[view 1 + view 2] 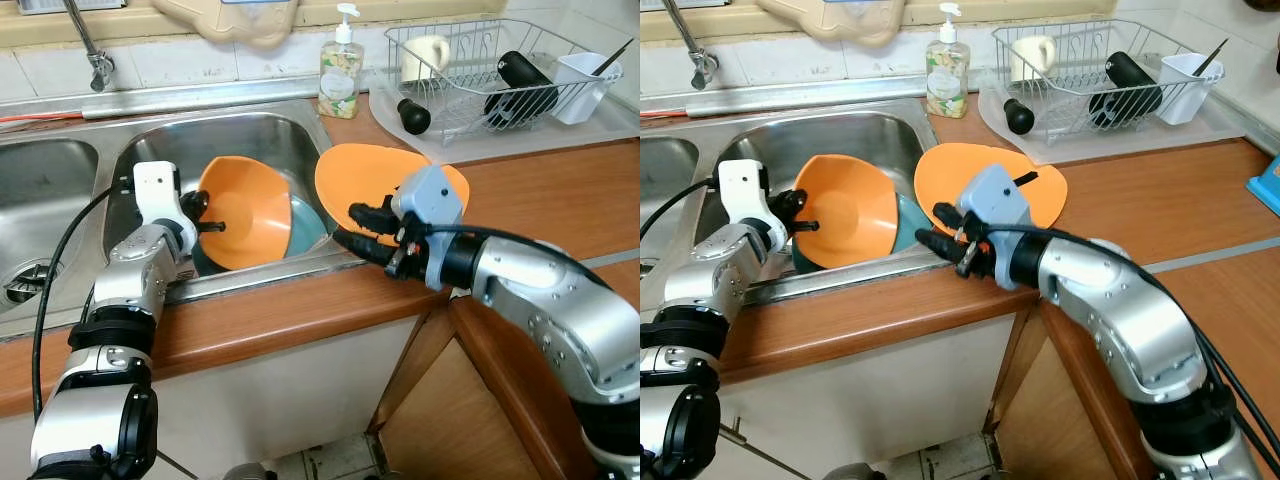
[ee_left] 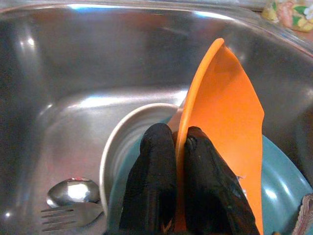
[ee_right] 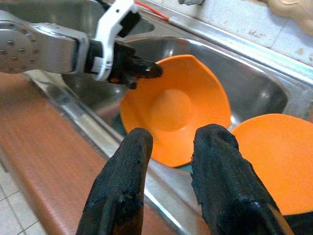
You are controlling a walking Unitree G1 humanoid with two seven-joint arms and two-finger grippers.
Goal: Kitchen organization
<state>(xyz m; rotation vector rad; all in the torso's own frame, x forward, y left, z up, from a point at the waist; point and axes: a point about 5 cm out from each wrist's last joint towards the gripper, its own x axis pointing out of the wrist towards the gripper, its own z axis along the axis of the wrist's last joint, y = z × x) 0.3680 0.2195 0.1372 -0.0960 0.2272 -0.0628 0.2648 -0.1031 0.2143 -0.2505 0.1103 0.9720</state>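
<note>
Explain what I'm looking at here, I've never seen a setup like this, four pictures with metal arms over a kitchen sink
This is a humanoid robot with two silver arms, each ending in a gripper of two black fingers. The two wide pictures come from cameras in its head, looking down at a steel sink and a wooden counter. The other two come from cameras on its wrists, looking along the fingers.

The left gripper is shut on the rim of an orange bowl, held tilted on edge over a teal dish in the sink; a spoon and fork lie on the bottom. The right gripper is open, near an orange plate at the sink's edge. Behind stand a soap bottle and a dish rack.
</note>
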